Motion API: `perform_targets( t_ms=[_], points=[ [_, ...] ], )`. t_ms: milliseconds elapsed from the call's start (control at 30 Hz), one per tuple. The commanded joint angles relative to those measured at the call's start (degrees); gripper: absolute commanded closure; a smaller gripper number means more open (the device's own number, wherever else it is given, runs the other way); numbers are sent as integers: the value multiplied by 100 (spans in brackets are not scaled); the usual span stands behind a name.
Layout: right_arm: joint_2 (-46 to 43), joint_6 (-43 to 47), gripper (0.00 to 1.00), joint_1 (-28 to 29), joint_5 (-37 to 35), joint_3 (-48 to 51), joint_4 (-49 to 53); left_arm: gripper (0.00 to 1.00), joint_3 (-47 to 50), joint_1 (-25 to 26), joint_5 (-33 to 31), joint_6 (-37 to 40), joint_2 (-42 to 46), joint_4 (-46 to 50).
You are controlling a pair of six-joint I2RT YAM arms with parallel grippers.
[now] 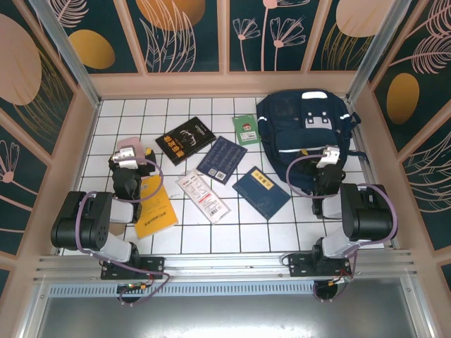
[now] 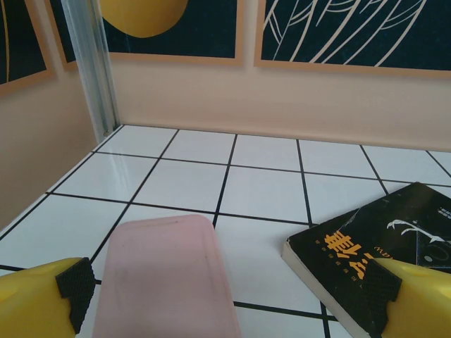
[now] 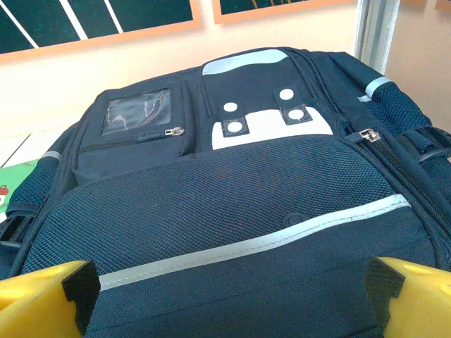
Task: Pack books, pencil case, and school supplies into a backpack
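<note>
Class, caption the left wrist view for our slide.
Open left gripper straddling the pink pencil case, black book at right on the tiled table.

Navy mesh-fabric backpack (image 3: 232, 204), glossy tiles (image 2: 261, 176)

Tabletop (image 1: 211, 236): white tiles, black grid lines, evenly lit.
Walls (image 1: 190, 28): dark teal panels on three sides, printed with pale leaf and flower outlines and orange and peach ovals.
Trim (image 1: 222, 84): peach, framing the panels and running along their base.
Corner posts (image 1: 67, 53): bare metal.
Near edge: metal rail (image 1: 225, 264), with a grey sheet (image 1: 225, 317) below.
</note>
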State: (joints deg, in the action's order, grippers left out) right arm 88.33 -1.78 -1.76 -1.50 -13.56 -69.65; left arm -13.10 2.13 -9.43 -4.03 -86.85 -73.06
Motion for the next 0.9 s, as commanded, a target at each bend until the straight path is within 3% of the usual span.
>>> perform_targets(
  t_ms=[0, 867],
  points=[
    [-37, 28, 1, 28, -53, 11, -146, 1, 27, -37, 31, 88, -14, -116],
    [-50, 2, 1, -47, 35, 3, -128, 1, -24, -72, 10, 36, 40, 5]
  ],
)
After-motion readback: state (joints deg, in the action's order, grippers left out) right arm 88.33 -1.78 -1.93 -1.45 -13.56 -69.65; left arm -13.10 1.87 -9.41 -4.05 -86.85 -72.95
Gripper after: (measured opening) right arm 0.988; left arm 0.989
